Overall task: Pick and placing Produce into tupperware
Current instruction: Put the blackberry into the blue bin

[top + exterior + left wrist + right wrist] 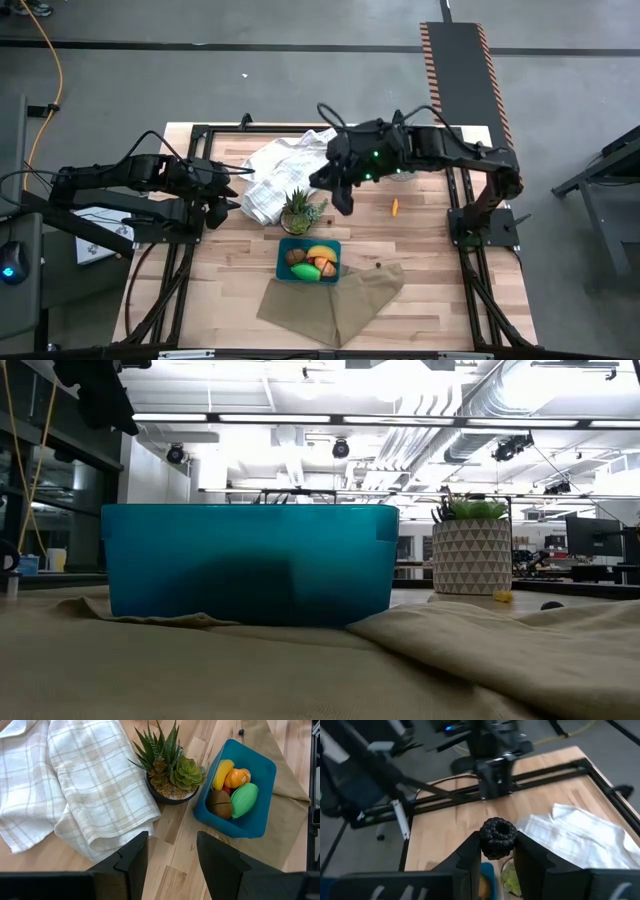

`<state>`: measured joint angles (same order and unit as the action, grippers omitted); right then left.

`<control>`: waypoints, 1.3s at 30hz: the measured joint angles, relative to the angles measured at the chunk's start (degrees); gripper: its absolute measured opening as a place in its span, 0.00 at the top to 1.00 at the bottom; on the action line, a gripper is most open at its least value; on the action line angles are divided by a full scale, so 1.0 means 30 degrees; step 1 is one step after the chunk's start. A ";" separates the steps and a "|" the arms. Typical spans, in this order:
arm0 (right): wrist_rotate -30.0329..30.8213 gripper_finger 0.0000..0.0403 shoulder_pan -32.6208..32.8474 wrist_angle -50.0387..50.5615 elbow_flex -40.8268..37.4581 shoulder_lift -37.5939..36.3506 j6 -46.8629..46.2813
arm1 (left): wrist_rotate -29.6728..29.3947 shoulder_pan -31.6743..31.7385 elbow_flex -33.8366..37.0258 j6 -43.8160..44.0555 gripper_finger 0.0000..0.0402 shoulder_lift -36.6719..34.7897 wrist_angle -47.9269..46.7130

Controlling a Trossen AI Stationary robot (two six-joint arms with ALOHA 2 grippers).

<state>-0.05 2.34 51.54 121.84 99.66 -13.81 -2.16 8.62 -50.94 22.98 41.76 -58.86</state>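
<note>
From above, we saw the right gripper (pixel 343 196) reaching over the white towel (pixel 270 175) and potted plant (pixel 300 211), beyond the tupperware (pixel 309 260); the left gripper (pixel 228 196) waited at the table's (pixel 430 300) left side. At table height, the tupperware sat on tan cloth (pixel 300 670). The left wrist showed parted, empty fingers, with banana (pixel 221 773), kiwi (pixel 220 804) and pepper (pixel 244 800) inside. The right wrist showed fingers clamping a dark berry (pixel 498 838).

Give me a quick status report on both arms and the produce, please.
Right claw shut on blackberry, above potted succulent. Left claw open, empty, beside towel. Teal tupperware holds banana, kiwi. Orange piece still on table.
</note>
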 joint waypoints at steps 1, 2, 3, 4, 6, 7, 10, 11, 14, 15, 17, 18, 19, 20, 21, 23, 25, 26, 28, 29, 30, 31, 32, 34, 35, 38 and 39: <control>0.0000 0.81 0.0200 -0.0041 0.0000 0.0000 0.0299 | -0.0004 0.0000 0.0000 0.0000 0.61 0.0000 0.0003; 0.0000 0.81 0.0388 -0.0041 0.0000 0.0000 0.0494 | -0.0004 -0.0004 0.0000 0.0000 0.61 0.0000 0.0003; 0.0000 0.81 0.0538 -0.0041 -0.0007 0.0000 0.0698 | -0.0004 0.0000 0.0000 0.0000 0.61 0.0000 0.0003; 0.0000 0.81 0.0672 -0.0036 -0.0015 0.0000 0.0781 | -0.0004 -0.0005 0.0000 0.0000 0.61 0.0000 0.0003; 0.0000 0.81 0.0856 -0.0034 -0.0015 0.0000 0.0910 | 0.0003 -0.0007 0.0000 0.0000 0.61 0.0007 0.0003; 0.0000 0.81 0.0905 -0.0036 -0.0015 0.0000 0.0916 | -0.0004 -0.0003 0.0000 0.0000 0.61 0.0007 0.0003; 0.0000 0.81 0.0906 -0.0024 -0.0015 0.0000 0.0759 | 0.0000 0.0000 0.0000 0.0000 0.61 0.0000 0.0006; 0.0006 0.81 0.0916 0.0001 -0.0015 0.0078 0.0781 | -0.0004 0.0000 0.0000 0.0000 0.61 0.0002 0.0034; 0.0008 0.81 0.1091 0.0407 -0.0007 0.0648 0.0825 | -0.0004 0.0000 0.0000 0.0024 0.61 0.0001 0.0177; -0.0013 0.81 0.1204 0.0663 -0.0013 0.0933 0.0832 | -0.0004 0.0000 0.0000 0.0092 0.61 0.0007 0.0171; -0.0069 0.81 0.1449 0.1348 -0.0044 0.1537 0.0836 | 0.0002 -0.0004 0.0007 0.0423 0.61 0.0007 0.0151; -0.0076 0.81 0.1557 0.1556 -0.0044 0.1813 0.0838 | 0.0003 0.0000 0.0007 0.0586 0.61 0.0007 0.0152; -0.0081 0.81 0.1667 0.1783 -0.0044 0.2110 0.0839 | 0.0003 -0.0005 0.0007 0.0728 0.61 0.0007 0.0163; -0.0106 0.81 0.1758 0.1981 -0.0044 0.2408 0.0834 | 0.0003 -0.0002 0.0007 0.0968 0.61 0.0007 0.0152; -0.0132 0.81 0.1838 0.2170 -0.0044 0.2698 0.0797 | 0.0003 -0.0004 0.0007 0.1175 0.61 0.0007 0.0156; -0.0188 0.81 0.2018 0.2382 -0.0044 0.3323 0.0694 | 0.0003 -0.0006 0.0007 0.1695 0.61 0.0007 0.0153; -0.0236 0.81 0.2154 0.2833 -0.0044 0.3938 0.0728 | 0.0003 -0.0007 0.0007 0.2495 0.61 0.0007 0.0149; -0.0288 0.81 0.2240 0.3049 -0.0044 0.4215 0.0767 | 0.0003 0.0000 0.0007 0.3065 0.61 0.0007 0.0165; -0.0359 0.81 0.2338 0.3531 -0.0044 0.4762 0.0904 | 0.0003 0.0000 0.0007 0.4510 0.61 0.0007 0.0219; -0.0375 0.81 0.2388 0.3840 -0.0044 0.5055 0.1035 | 0.0003 -0.0003 0.0007 0.5359 0.61 0.0007 0.0304; -0.0432 0.81 0.2407 0.4098 -0.0044 0.5320 0.1173 | 0.0003 -0.0002 0.0007 0.6293 0.61 0.0007 0.0410; -0.0486 0.81 0.2434 0.4275 -0.0044 0.5530 0.1268 | 0.0003 0.0000 0.0007 0.7296 0.61 0.0007 0.0566; -0.0482 0.81 0.2484 0.4326 -0.0044 0.5770 0.1283 | 0.0004 0.0000 0.0007 0.8427 0.61 0.0007 0.0730; -0.0488 0.81 0.2508 0.4372 -0.0044 0.6130 0.1424 | 0.0010 0.0000 0.0007 1.0715 0.61 0.0007 0.0863; -0.0539 0.81 0.2508 0.4325 -0.0036 0.6334 0.1483 | 0.0010 -0.0007 0.0007 1.1809 0.61 0.0007 0.0855; -0.0729 0.81 0.2520 0.4136 -0.0036 0.6925 0.1485 | 0.0010 -0.0005 0.0007 1.4395 0.61 0.0007 0.0863; -0.0792 0.81 0.2523 0.4036 -0.0036 0.7118 0.1491 | 0.0010 -0.0003 0.0007 1.4854 0.61 0.0007 0.0863</control>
<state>-2.43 9.91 63.65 121.73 121.01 -9.33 -2.13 8.61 -50.92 67.55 41.78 -56.27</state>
